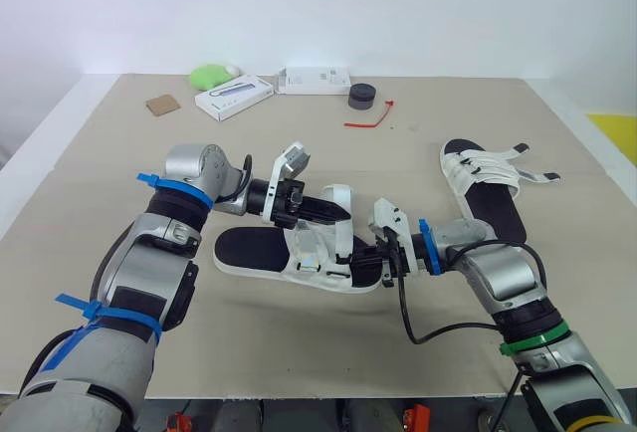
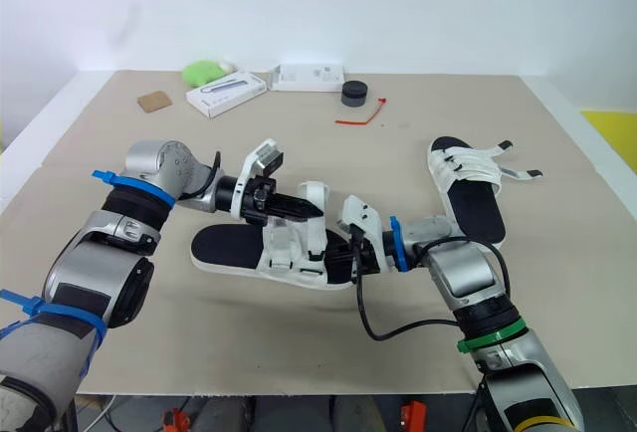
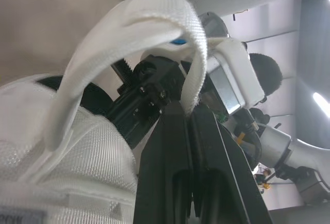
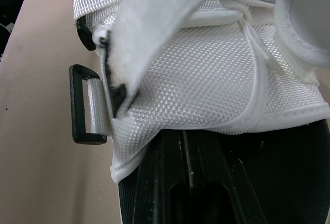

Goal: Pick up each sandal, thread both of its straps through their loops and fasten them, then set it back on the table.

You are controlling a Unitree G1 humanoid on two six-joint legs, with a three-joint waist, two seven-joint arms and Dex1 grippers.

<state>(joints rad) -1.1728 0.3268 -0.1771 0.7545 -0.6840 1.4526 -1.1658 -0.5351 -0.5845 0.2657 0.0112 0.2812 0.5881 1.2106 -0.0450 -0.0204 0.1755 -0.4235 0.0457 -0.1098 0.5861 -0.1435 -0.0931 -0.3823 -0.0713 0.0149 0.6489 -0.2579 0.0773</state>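
Sandal [image 1: 249,250] lying between left gripper [image 1: 343,211], pinched on its raised strap [image 3: 129,33], right gripper [image 1: 364,262], clamped on its side

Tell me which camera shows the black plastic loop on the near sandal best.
The right wrist view: the black loop hangs on its webbing tab at the mesh edge of the sandal, nothing threaded through. In the head views it is too small to pick out. The left wrist view shows the strap pinched in the left gripper instead.
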